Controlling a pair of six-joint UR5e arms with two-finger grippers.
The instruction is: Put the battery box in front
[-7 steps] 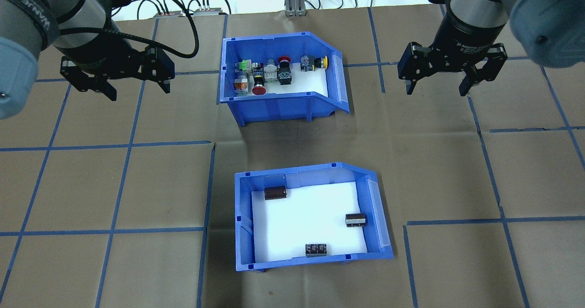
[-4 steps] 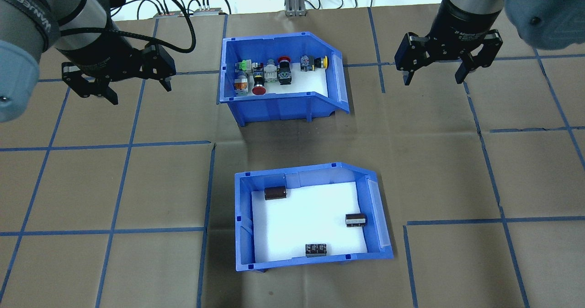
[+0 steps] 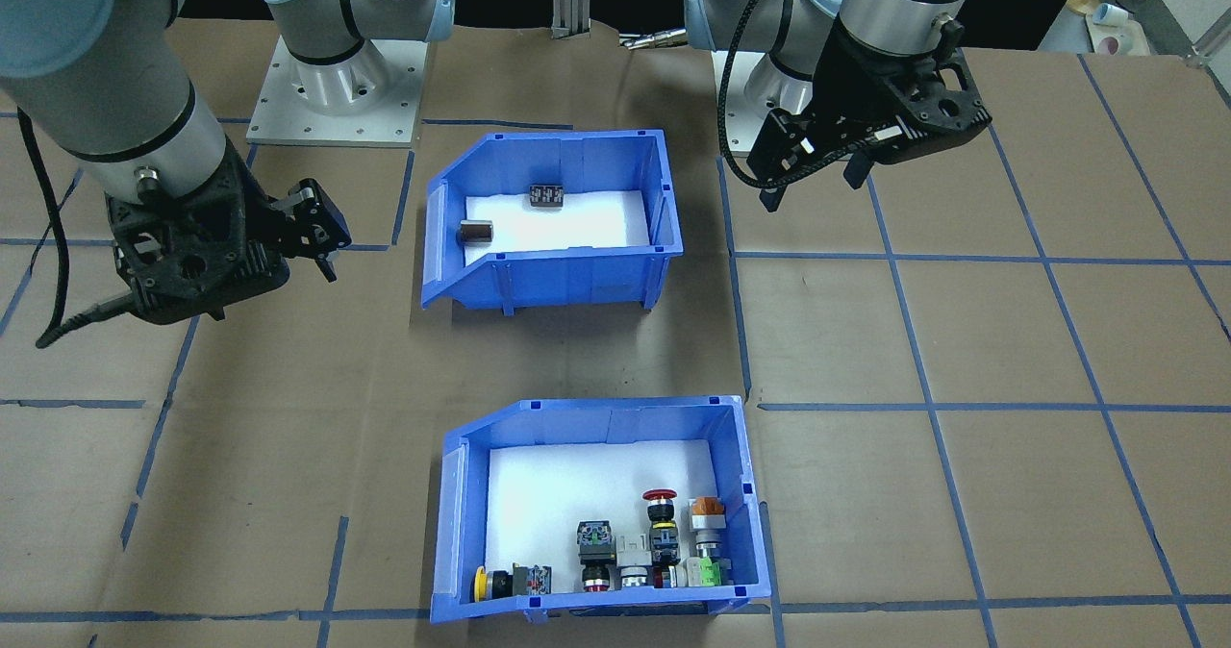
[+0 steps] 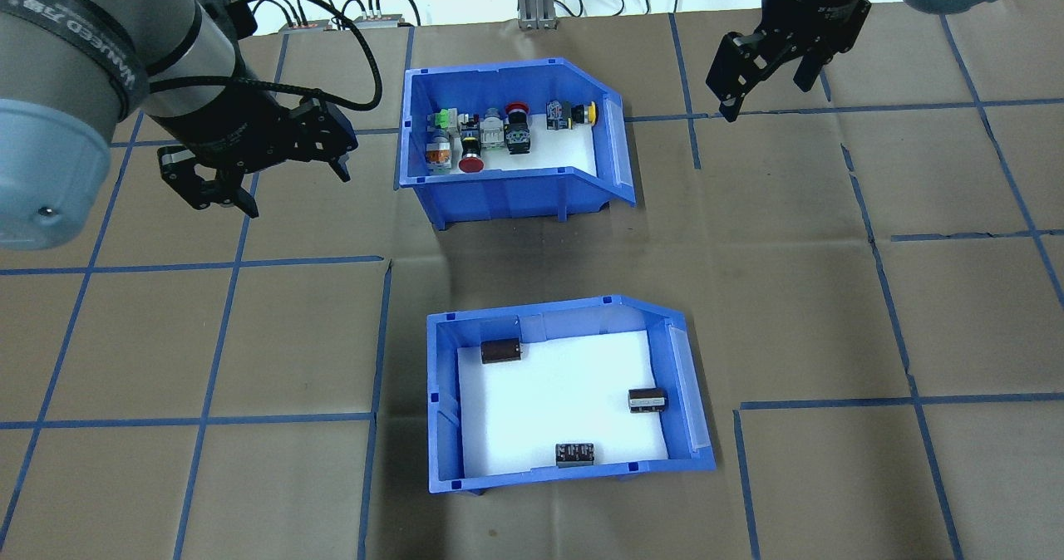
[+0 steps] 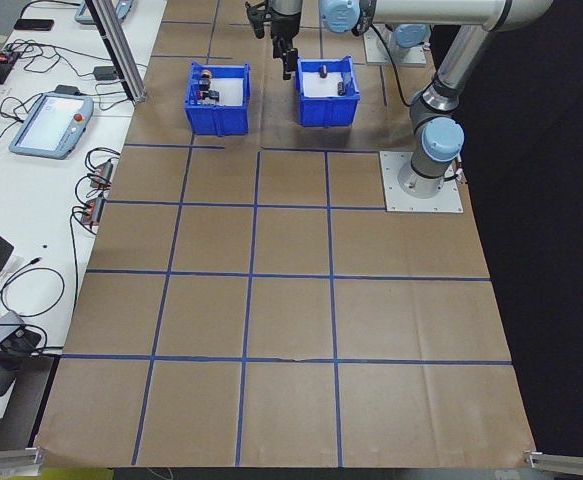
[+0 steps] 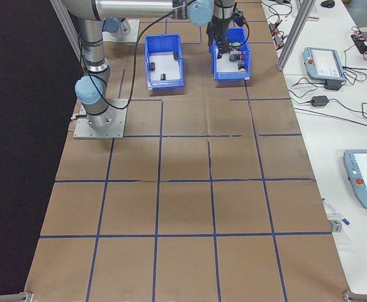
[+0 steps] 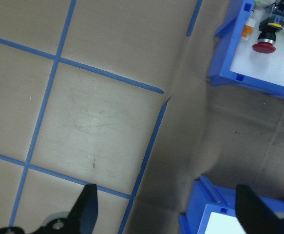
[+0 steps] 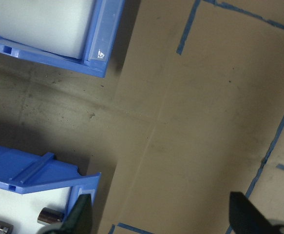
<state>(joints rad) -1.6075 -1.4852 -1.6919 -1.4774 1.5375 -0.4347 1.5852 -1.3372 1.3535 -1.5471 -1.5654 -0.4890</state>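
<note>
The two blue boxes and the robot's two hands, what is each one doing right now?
Battery box: upright on the table, nearer the robot, three small black blocks inside, nothing touching it.
Switch box: upright, farther from the robot, a row of buttons inside.
Left end effector: open, empty, beside the switch box.
Right end effector: open, empty, above the table.

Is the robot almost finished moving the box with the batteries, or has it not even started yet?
It looks barely started. The battery box sits on the table, nearer the robot than the switch bin, and nothing touches it. The left gripper and the right gripper both hang open and empty, out to the sides. Nothing is in hand. Still to do: reach the box, grab it and set it in front.
</note>
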